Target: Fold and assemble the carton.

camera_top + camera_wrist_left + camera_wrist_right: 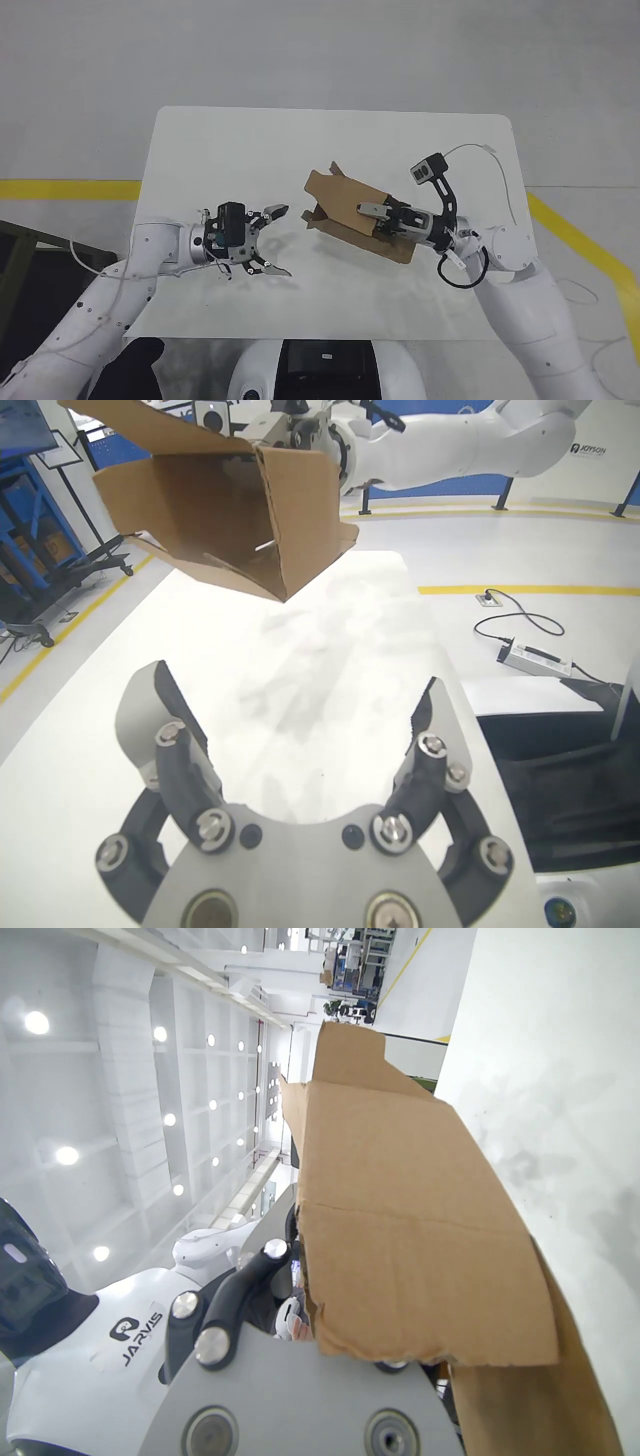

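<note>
Right gripper (pixel 380 211) pinching one wall of the carton (pixel 340 195), which is clear of the table (pixel 300 140); left gripper (pixel 286 241), jaws spread, near the carton's open end.

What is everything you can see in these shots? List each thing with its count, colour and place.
carton: one, brown cardboard, partly unfolded, held tilted over the right half of the table
table: one, white, under both arms
floor tape: two stretches, yellow, on the grey floor either side of the table
power box: one, grey, on the floor beside the table
cable: one, black, running from the power box to a floor socket
rack: one, blue, on the floor beyond the table
left gripper: one, silver and black, open, empty, facing the carton
right gripper: one, silver and black, shut on the carton
</note>
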Motion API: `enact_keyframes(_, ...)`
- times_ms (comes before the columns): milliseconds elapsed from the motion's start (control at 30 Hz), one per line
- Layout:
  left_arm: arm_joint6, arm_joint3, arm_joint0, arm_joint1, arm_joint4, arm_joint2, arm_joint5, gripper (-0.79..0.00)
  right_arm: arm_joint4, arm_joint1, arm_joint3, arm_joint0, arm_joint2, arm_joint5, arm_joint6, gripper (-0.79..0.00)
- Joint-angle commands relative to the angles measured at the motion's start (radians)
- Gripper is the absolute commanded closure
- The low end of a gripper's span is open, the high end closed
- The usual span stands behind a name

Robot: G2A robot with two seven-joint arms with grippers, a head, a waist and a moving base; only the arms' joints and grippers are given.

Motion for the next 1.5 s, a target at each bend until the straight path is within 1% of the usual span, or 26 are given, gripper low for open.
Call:
enact_keyframes(0,-0.038,-0.019,0.001,0.005,0.004,0.011,0.000,-0.785,-0.007,0.000,0.016,0.004,-0.008,-0.040,0.031,0.000)
enact_keyframes(100,-0.075,-0.043,0.006,0.014,-0.033,0.028,0.000,-0.785,0.006,-0.002,0.038,0.016,-0.020,-0.076,0.070,0.000)
enact_keyframes(167,-0.081,-0.060,0.011,0.020,-0.068,0.038,0.000,-0.785,0.016,-0.003,0.051,0.025,-0.026,-0.087,0.091,0.000)
enact_keyframes(300,-0.081,-0.103,0.010,0.037,-0.089,0.059,0.000,-0.785,0.028,-0.004,0.073,0.039,-0.041,-0.078,0.128,0.000)
enact_keyframes(533,-0.068,-0.100,0.020,0.062,-0.097,0.055,0.000,-0.785,0.092,-0.009,0.112,0.068,-0.066,-0.068,0.213,0.000)
enact_keyframes(633,-0.050,-0.110,0.025,0.069,-0.103,0.074,0.000,-0.785,0.103,-0.011,0.120,0.078,-0.077,-0.066,0.225,0.000)
enact_keyframes(767,-0.004,-0.129,0.012,0.077,-0.099,0.096,0.000,-0.785,0.103,-0.013,0.128,0.087,-0.089,-0.065,0.234,0.000)
enact_keyframes(900,0.028,-0.126,-0.005,0.085,-0.095,0.109,0.000,-0.785,0.102,-0.014,0.131,0.090,-0.094,-0.066,0.234,0.000)
enact_keyframes(1067,0.041,-0.116,-0.026,0.090,-0.081,0.127,0.000,-0.785,0.104,-0.015,0.124,0.089,-0.100,-0.066,0.236,0.000)
enact_keyframes(1100,0.045,-0.116,-0.028,0.090,-0.081,0.131,0.000,-0.773,0.107,-0.015,0.123,0.088,-0.101,-0.064,0.236,0.000)
enact_keyframes(1233,0.054,-0.115,-0.035,0.089,-0.087,0.149,0.000,-0.619,0.119,-0.016,0.122,0.086,-0.102,-0.060,0.237,0.000)
enact_keyframes(1267,0.055,-0.113,-0.038,0.088,-0.089,0.152,0.000,-0.597,0.123,-0.016,0.121,0.084,-0.102,-0.059,0.236,0.000)
enact_keyframes(1467,0.054,-0.108,-0.059,0.079,-0.103,0.169,0.000,-0.573,0.128,-0.016,0.112,0.081,-0.106,-0.055,0.238,0.000)
